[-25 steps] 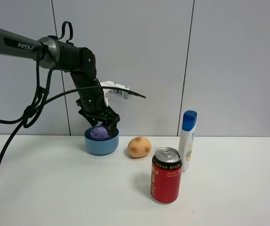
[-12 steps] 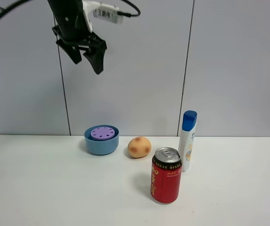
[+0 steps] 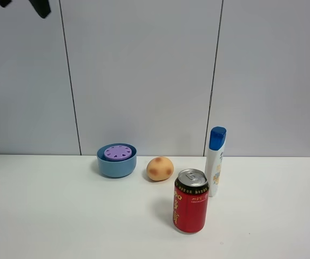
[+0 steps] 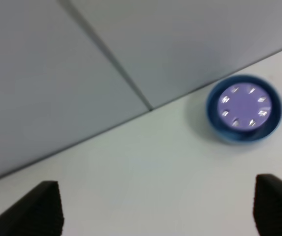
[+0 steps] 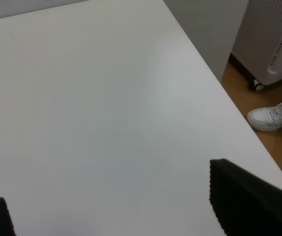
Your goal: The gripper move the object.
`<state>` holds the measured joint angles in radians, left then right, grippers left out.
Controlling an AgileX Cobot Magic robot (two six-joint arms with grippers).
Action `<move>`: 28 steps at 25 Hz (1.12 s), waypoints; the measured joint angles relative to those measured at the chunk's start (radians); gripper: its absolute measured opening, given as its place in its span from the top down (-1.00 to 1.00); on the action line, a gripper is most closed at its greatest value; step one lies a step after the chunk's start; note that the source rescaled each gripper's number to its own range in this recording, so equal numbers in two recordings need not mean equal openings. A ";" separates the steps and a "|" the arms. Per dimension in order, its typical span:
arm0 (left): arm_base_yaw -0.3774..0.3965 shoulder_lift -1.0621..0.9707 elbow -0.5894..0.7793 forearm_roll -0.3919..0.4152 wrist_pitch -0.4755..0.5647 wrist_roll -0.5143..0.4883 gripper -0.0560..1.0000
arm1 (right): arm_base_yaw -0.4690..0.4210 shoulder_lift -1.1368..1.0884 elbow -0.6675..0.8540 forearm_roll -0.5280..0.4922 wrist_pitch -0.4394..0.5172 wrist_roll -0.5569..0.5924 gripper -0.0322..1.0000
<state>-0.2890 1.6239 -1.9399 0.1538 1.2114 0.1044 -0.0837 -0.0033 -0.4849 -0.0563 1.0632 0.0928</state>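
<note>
The object, a short tub with a purple lid (image 3: 118,152), sits inside the blue bowl (image 3: 116,168) at the back of the white table. My left gripper (image 3: 22,4) is high above it at the top left corner of the exterior view, with only its two black fingertips showing. In the left wrist view the lid (image 4: 243,107) and the bowl (image 4: 244,136) lie far below, and the left gripper (image 4: 158,209) is open and empty. My right gripper (image 5: 116,211) is open and empty over bare table; it does not show in the exterior view.
A tan spotted egg-shaped thing (image 3: 159,168) lies right of the bowl. A red can (image 3: 190,200) stands in front, with a white bottle with a blue cap (image 3: 215,161) beside it. The right wrist view shows the table's edge (image 5: 214,78), wooden floor and a white shoe (image 5: 273,116).
My left gripper let go of the tub in the bowl and rose steeply up and to the left, almost out of the exterior view. The tub stays in the bowl.
</note>
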 joint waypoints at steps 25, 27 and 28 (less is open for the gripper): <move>0.385 -1.195 1.039 -0.075 0.003 -0.110 0.50 | 0.000 0.000 0.000 0.000 0.000 0.000 -1.00; 0.417 -1.268 1.083 -0.079 0.003 -0.110 0.50 | 0.000 0.000 0.000 0.000 0.000 0.000 -1.00; 0.429 -1.296 1.105 -0.085 0.004 -0.110 0.50 | 0.000 0.000 0.000 0.000 0.000 0.000 -1.00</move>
<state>0.1401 0.3282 -0.8344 0.0687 1.2154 -0.0052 -0.0837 -0.0033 -0.4849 -0.0563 1.0632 0.0928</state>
